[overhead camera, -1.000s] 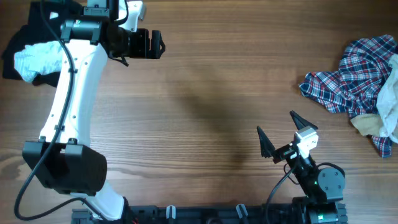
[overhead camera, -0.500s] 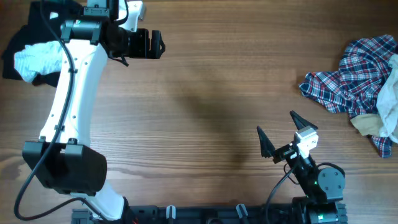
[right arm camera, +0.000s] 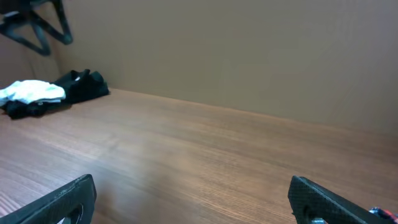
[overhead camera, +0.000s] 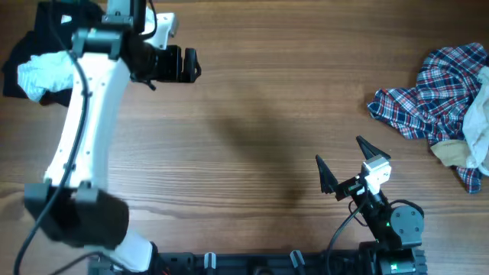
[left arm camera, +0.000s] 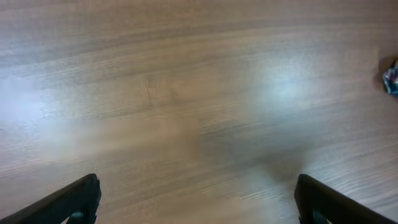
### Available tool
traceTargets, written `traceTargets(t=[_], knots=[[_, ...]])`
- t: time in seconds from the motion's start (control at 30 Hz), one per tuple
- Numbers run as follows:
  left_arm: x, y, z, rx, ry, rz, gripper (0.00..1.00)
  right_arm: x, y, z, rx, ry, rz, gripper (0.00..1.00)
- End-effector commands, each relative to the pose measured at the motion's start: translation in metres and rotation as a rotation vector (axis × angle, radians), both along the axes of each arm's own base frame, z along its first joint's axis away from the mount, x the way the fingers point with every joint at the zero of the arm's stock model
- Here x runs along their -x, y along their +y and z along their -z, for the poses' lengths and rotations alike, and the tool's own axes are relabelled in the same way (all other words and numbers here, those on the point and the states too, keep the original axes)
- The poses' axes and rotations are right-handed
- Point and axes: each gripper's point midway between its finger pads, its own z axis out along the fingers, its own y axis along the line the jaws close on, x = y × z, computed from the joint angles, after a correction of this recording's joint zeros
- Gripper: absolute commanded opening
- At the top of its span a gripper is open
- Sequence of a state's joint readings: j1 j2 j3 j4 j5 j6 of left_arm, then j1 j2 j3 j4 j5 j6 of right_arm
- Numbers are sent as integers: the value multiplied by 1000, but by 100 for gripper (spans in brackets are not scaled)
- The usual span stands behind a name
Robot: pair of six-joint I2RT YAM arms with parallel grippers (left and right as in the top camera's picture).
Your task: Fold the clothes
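- Nearest the robot's base, the right claw [overhead camera: 338,150] hovers well above the brown wooden worktop [overhead camera: 252,107]. Its two black fingers are spread wide with nothing between them.
- Well off to its right lies a crumpled red-blue-white plaid shirt [overhead camera: 432,92]. A beige piece of cloth [overhead camera: 449,153] touches its near edge, and a pale cloth [overhead camera: 479,114] runs out of view beside it.
- These look light, limp and easily bunched. I'd pinch the shirt by a loose outer hem or corner, not the middle of the heap, so that it drags out flat.
- Farther back, the left claw [overhead camera: 195,63] is also spread and empty, over bare wood.
- In the far left corner, a small pale-blue garment [overhead camera: 37,74] sits crumpled on a black garment [overhead camera: 21,47]. It is soft, so it likely lifts free if taken by its edge.
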State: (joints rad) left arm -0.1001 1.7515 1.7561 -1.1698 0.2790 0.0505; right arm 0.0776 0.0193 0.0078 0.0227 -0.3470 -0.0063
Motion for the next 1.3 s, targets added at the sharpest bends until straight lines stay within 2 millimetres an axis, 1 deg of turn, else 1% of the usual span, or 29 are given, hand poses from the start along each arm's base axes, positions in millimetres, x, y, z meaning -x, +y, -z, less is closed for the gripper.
traceTargets(t=[0.0,0.07,0.13,0.17,0.2,0.23,0.27,0.3,0.33,0.43,0.53,0.63,0.73,0.87,0.97,1.03,1.1,1.27], knots=[[36,5,-17,-9,-124,18,100,0,-3,-3,16,-26,15,100],[52,7,-9,-6,-188,16,100,0,-3,-3,16,-26,15,100],[71,12,5,-14,-276,5,100,0,-3,-3,16,-26,15,100],[83,16,16,-23,-330,-5,100,0,-3,-3,16,-26,15,100],[90,18,22,-26,-357,-10,100,0,-3,-3,16,-26,15,100],[103,20,33,-24,-394,-12,100,0,-3,-3,16,-26,15,100],[126,22,52,-18,-455,-14,100,0,-3,-3,16,-26,15,100],[140,24,64,-13,-492,-16,100,0,-3,-3,16,-26,15,100],[147,24,70,-10,-523,-17,100,0,-3,-3,16,-27,15,100],[159,26,82,2,-635,-20,100,0,-3,-3,17,-26,15,100],[162,27,86,10,-716,-26,100,0,-3,-3,16,-27,15,100],[163,34,86,4,-765,-56,100,0,-3,-3,16,-26,15,100],[163,42,80,-8,-804,-89,100,0,-3,-3,16,-26,15,100],[162,50,68,-17,-913,-124,100,0,-3,-3,16,-26,15,100],[161,51,62,-12,-995,-128,100,0,-3,-3,16,-26,15,100],[160,50,62,-8,-1029,-127,100,0,-3,-3,17,-26,15,100],[160,48,55,5,-1078,-121,100,0,-3,-3,17,-25,15,100],[160,48,51,6,-1102,-121,100,0,-3,-3,16,-25,15,100]])
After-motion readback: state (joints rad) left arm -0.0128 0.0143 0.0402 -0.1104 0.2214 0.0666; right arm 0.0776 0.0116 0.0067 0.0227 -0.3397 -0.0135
